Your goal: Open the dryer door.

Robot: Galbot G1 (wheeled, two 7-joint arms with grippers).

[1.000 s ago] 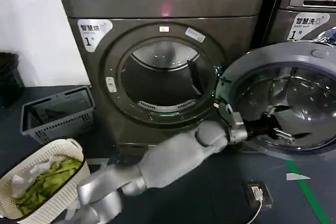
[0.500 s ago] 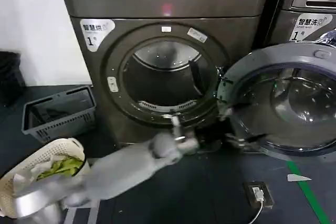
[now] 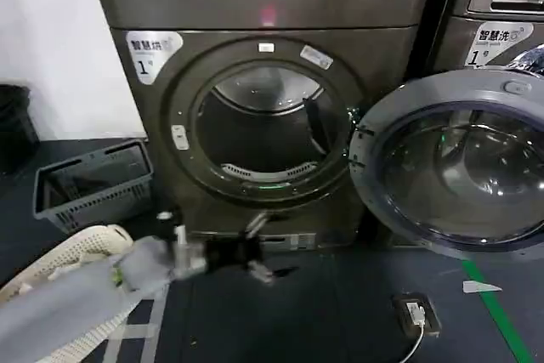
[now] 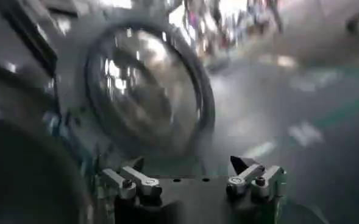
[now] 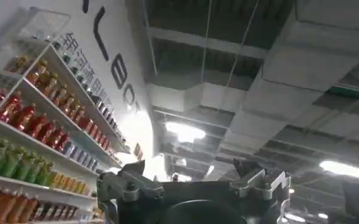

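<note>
The dryer door (image 3: 450, 172) stands swung wide open to the right of the bronze-grey machine (image 3: 255, 6), its grey inner face and dark glass turned toward me. The round drum opening (image 3: 268, 129) is uncovered. My left gripper (image 3: 262, 251) hovers low over the dark floor in front of the machine's base, well left of the door, open and holding nothing. In the left wrist view the left gripper (image 4: 188, 167) points at the door (image 4: 149, 91) from a distance. My right gripper (image 5: 188, 167) is open and points up at a ceiling.
A grey basket (image 3: 93, 180) sits on the floor left of the machine. A white basket (image 3: 81, 244) lies partly behind my left arm. The LG-marked machine (image 3: 501, 6) stands at the right. A small plug box (image 3: 418, 312) and green floor tape (image 3: 501, 316) lie below the door.
My left arm has drawn back from the open door's lower left edge, sweeping left and down to the floor in front of the machine. The door has stayed open.
</note>
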